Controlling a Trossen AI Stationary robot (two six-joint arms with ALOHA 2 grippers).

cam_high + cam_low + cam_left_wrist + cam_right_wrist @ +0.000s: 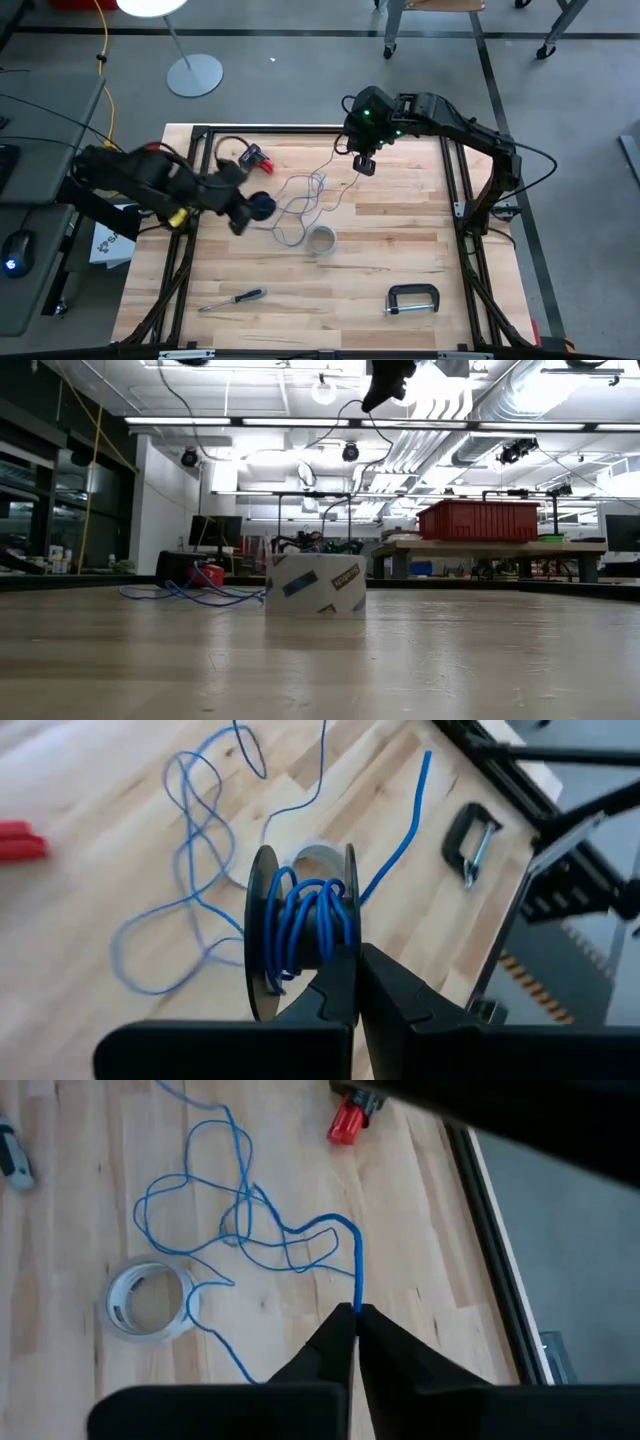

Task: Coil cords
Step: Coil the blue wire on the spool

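left gripper (pixel 250 208): clamped, mid-table | right gripper (pixel 364 165): pinched, raised

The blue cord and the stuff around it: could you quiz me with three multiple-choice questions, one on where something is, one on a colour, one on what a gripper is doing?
1. Where does the roll of tape lie?
A. beside the loose blue cord
B. on the clamp
C. off the table

2. What colour is the spool that the cord is wound on?
A. white
B. black
C. red

3. What is the right gripper doing?
A. hanging open
B. shut on the blue cord
C. holding the screwdriver

Answers: 1 A, the tape lies by the cord's loops; 2 B, its discs are dark; 3 B, the cord runs out from between its closed fingers.
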